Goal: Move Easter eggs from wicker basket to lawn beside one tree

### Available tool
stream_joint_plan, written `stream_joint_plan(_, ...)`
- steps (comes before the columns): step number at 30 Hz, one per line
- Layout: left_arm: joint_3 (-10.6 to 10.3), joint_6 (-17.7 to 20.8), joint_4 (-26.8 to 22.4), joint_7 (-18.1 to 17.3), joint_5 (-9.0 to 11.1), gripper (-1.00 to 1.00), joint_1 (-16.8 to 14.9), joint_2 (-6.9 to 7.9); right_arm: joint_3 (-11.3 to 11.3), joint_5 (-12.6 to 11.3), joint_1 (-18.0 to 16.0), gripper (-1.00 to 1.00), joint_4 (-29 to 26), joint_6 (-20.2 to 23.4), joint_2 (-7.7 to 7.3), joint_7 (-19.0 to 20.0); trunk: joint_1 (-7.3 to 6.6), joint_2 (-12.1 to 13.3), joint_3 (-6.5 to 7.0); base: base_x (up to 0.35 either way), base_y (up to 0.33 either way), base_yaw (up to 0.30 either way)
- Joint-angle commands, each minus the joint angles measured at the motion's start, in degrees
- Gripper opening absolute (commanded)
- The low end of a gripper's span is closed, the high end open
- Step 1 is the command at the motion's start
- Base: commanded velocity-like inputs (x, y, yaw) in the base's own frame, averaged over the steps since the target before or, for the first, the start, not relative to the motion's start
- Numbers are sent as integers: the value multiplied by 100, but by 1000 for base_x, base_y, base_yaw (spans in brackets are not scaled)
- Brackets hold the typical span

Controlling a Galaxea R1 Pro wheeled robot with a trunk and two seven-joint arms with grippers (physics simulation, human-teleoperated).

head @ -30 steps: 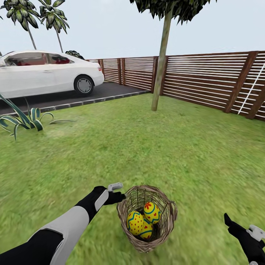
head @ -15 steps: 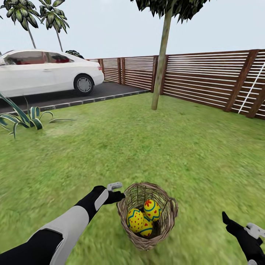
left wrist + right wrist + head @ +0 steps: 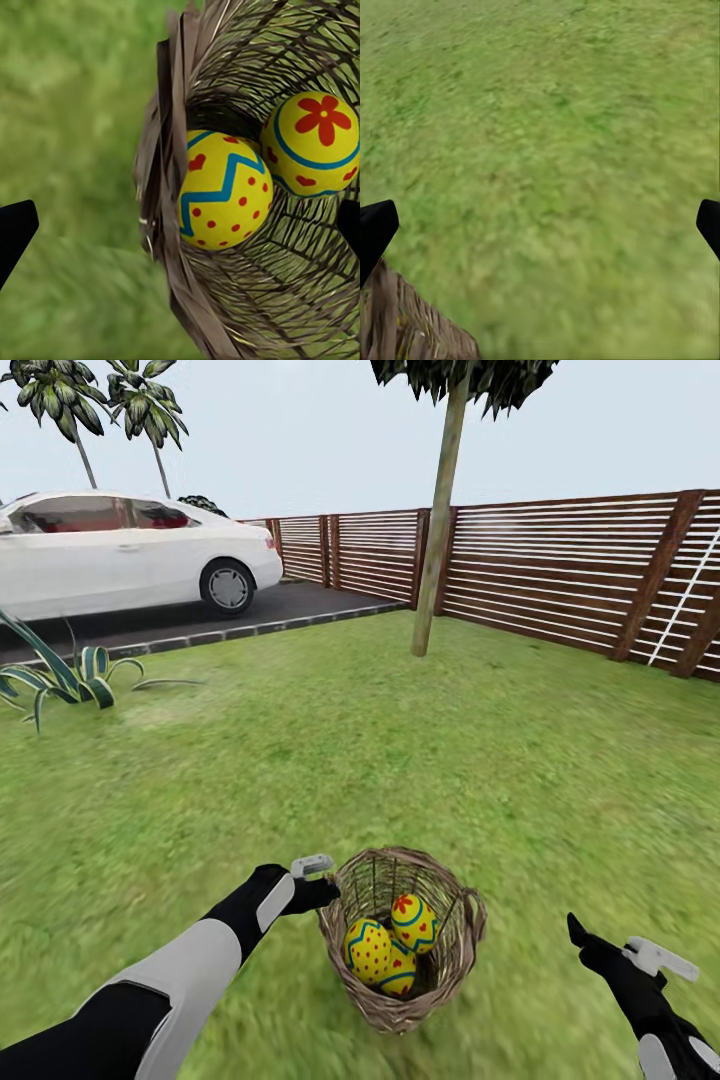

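**Easter eggs sit in basket, left gripper at the rim**

Head view: Easter eggs [image 3: 392, 948] are all in the wicker basket [image 3: 455, 950], which sits on the lawn [image 3: 400, 760] just in front of the robot. Left gripper [image 3: 318, 892] is right at the basket's left rim, touching or nearly so. Right gripper [image 3: 590, 950] hangs over bare grass, apart from the basket on its right side. Left arm is clearly nearer. Eggs lie just to the right of the left gripper and lower, inside the wall. Tree [image 3: 437, 530] stands well ahead by the fence, far from the basket.

Left wrist view: left gripper's fingertips [image 3: 16, 229] are spread wide and hold nothing; the basket rim [image 3: 169, 150] runs between them. Two eggs show: zigzag-banded one [image 3: 223, 191] nearest the rim, flower-marked one [image 3: 315, 142] beyond it, touching. Yellow, red dots, blue bands. My read: rim blocks a straight reach, so the gripper needs to clear the wall first.

Right wrist view: right gripper's fingertips [image 3: 375, 229] also wide apart, empty, over grass; basket edge [image 3: 405, 330] just in the corner.
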Motion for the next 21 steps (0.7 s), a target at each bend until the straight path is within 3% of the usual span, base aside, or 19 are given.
stream_joint_plan(1, -43, 21, -11, 41, 59, 100, -3, 3, -10, -51, -23, 100, -7, 35, 2, 30, 22, -44, -24, 0, 0, 0)
stream_joint_plan(7, -43, 21, -19, 41, 59, 100, -4, 7, -39, -45, -65, 100, -34, 38, -16, 23, 153, -284, -131, 0, 0, 0)
stream_joint_plan(14, -43, 21, -25, 35, 67, 100, -10, 1, -255, -55, -67, 100, -93, 38, -192, 11, 307, -565, -257, 0, 0, 0)
stream_joint_plan(21, -36, 22, -153, 32, 72, 100, -10, -13, -393, -54, -67, 100, -95, 38, -203, 12, 461, -846, -383, 0, 0, 0)
